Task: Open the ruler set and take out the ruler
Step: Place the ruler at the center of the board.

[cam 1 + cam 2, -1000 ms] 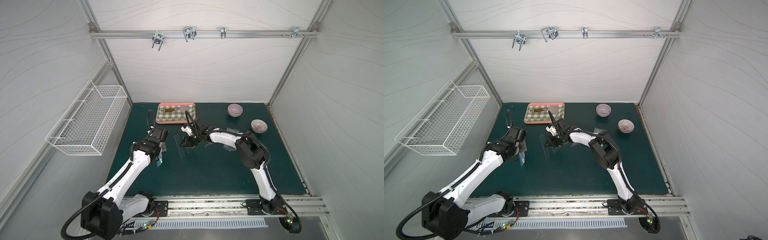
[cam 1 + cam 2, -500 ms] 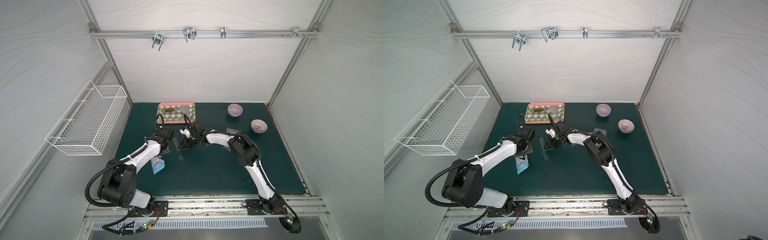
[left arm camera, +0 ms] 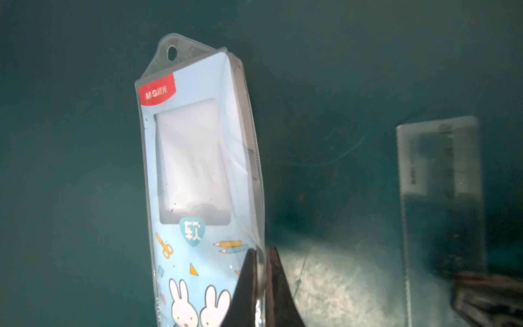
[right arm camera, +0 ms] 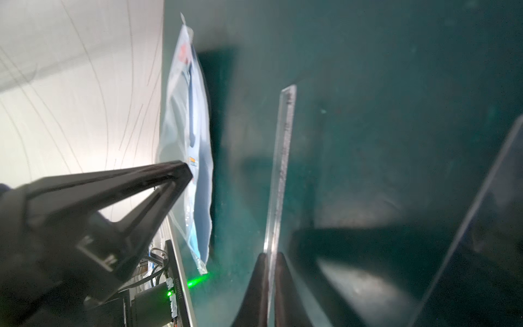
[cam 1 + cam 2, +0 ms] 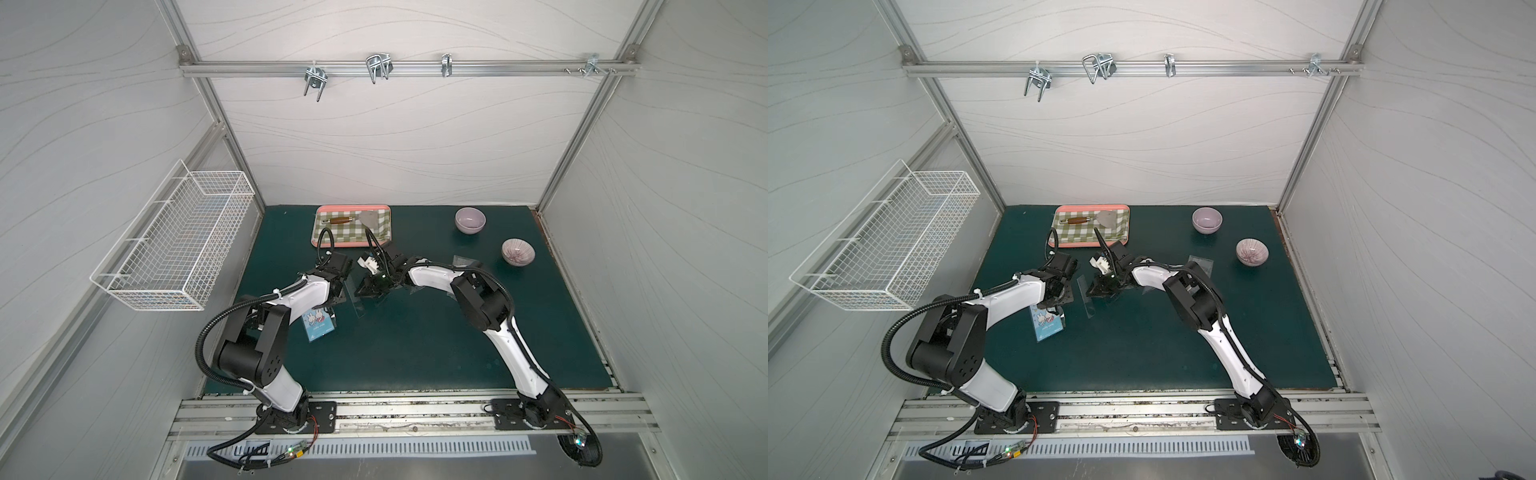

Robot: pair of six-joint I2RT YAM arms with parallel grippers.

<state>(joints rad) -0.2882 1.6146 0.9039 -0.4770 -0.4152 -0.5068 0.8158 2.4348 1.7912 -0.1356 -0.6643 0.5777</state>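
Note:
The ruler set is a blue plastic pouch (image 3: pixel 192 158) printed with white rabbits, and it also shows in both top views (image 5: pixel 318 328) (image 5: pixel 1048 326). My left gripper (image 3: pixel 261 252) is shut on the pouch's clear side edge and holds it just over the green mat. A clear ruler (image 4: pixel 280 170) stands on edge outside the pouch, a short way to its right (image 5: pixel 354 298). On the ruler's middle my right gripper (image 4: pixel 270 256) is shut. The two grippers are close together at mid-table (image 5: pixel 365 291).
A checked tray (image 5: pixel 384 241) with a spatula sits at the back. Two purple bowls (image 5: pixel 470 220) (image 5: pixel 518 251) stand at the back right. A clear flat piece (image 5: pixel 463 261) lies by the right arm. A wire basket (image 5: pixel 174 241) hangs on the left wall.
The left arm has folded back at the elbow while its gripper kept hold of the pouch, whose blue face now shows. The right gripper and the ruler have barely moved.

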